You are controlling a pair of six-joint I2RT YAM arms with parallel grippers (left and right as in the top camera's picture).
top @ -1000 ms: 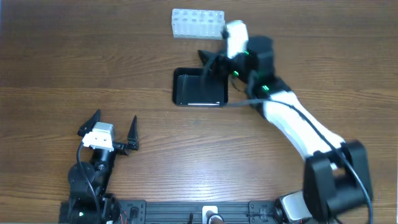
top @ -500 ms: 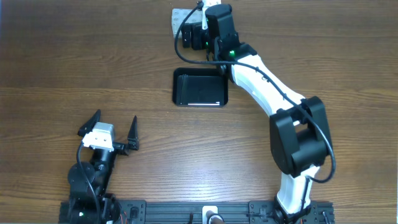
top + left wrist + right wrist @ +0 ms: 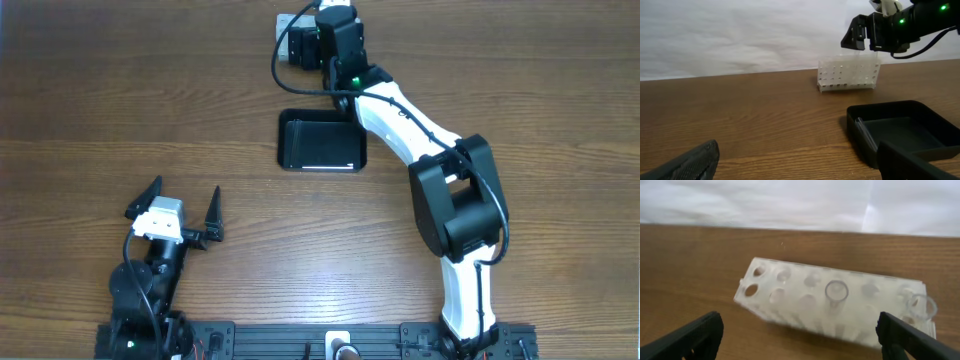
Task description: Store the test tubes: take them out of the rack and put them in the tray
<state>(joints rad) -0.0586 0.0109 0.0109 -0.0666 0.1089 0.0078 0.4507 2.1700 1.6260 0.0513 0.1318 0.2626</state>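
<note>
At the far end of the table [image 3: 120,90] stands the clear rack [image 3: 835,305], and it has test tubes in it. One test tube [image 3: 836,291] stands up near the middle, and another tube [image 3: 923,306] stands at one end. The other holes look empty. The black tray [image 3: 320,140] sits near the rack, a bit closer to the arms, and does not touch it. In the left wrist view something thin and clear seems to lie inside the tray by one wall. It may be a tube, but I cannot tell for sure. The right arm [image 3: 400,110] reaches over the rack, and the right jaws hang above it, spread wide with nothing between them. A second ago this arm was down by the tray's right side. Then it swung up and across to the rack, and in the last half second it slid only a little more to the left. I think it is done at the tray for now and has come back for another tube. The middle tube sits between the jaw tips, so it is likely next: the jaws must go down around it and close. The left arm [image 3: 150,270] rests near its base, well apart from everything. The left jaws are spread and empty, and they have not moved.
</note>
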